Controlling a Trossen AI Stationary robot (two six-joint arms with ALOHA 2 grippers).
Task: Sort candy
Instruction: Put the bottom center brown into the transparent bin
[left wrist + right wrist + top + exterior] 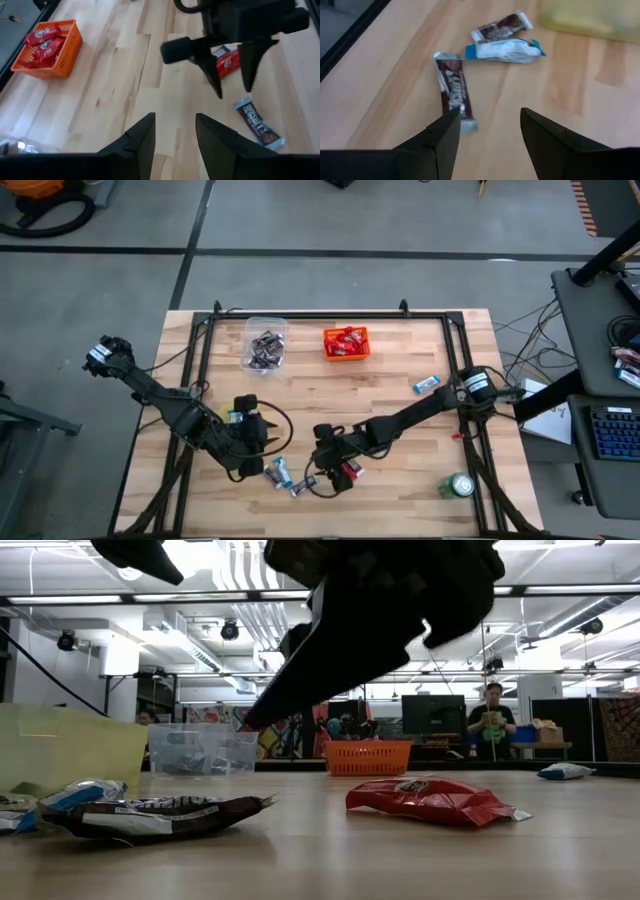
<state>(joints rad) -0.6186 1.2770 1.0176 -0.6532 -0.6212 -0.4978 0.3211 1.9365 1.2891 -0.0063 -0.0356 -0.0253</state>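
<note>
Loose candy lies on the wooden table near its front edge: a dark brown bar (452,90), a blue-and-white bar (505,50), a second dark bar (500,27) and a red bar (227,57). My right gripper (490,135) hangs open above the table, just short of the first dark bar and touching nothing. The left wrist view shows it (233,90) with its fingers pointing down between the red bar and the dark bar (257,125). My left gripper (175,140) is open and empty, raised over the table's left part, by the yellow bin (590,17).
At the back stand a clear bin (265,345) holding dark bars and an orange bin (346,342) holding red bars. One blue-and-white bar (427,384) lies apart at the right. A green can (458,485) stands at the front right. A person (492,720) sits in the room beyond.
</note>
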